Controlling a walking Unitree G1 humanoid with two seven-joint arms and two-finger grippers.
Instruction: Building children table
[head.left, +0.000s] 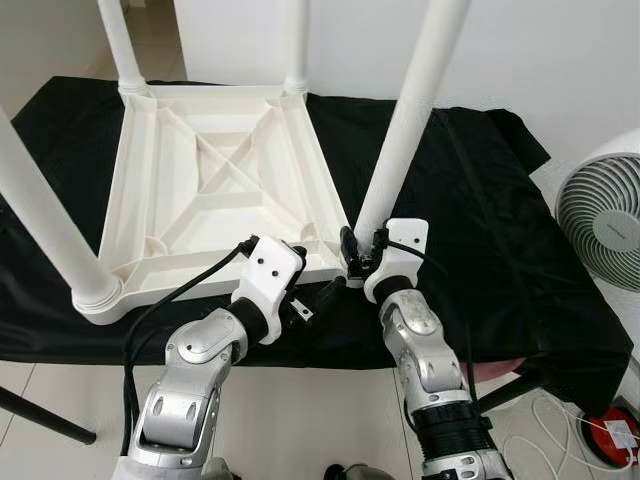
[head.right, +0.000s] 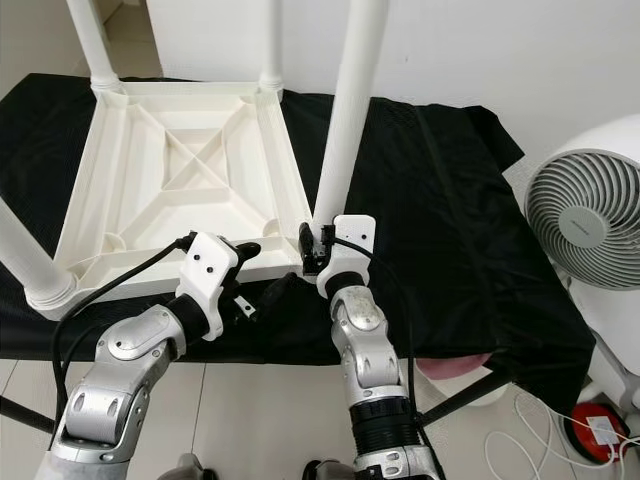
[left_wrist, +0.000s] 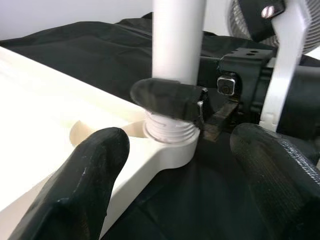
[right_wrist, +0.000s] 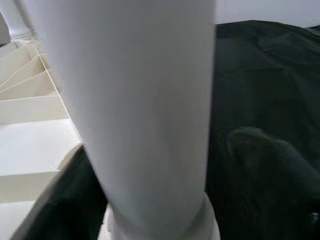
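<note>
A white plastic children's table (head.left: 215, 170) lies upside down on a black cloth. Three legs stand in its corners: near left (head.left: 45, 215), far left (head.left: 120, 40) and far right (head.left: 295, 45). A fourth leg (head.left: 410, 110) leans at the near right corner, its threaded end (left_wrist: 167, 129) sitting in the corner socket (left_wrist: 172, 150). My right gripper (head.left: 358, 255) is open around this leg just above the thread, as the right wrist view shows (right_wrist: 160, 185). My left gripper (head.left: 300, 275) hovers open beside the same corner, one finger (left_wrist: 80, 185) over the table's rim, the other over the cloth.
The black cloth (head.left: 480, 220) covers a low bench whose front edge runs just before my arms. A white fan (head.left: 600, 205) stands at the right. On the floor at the lower right lie cables and a red object (head.left: 615, 435).
</note>
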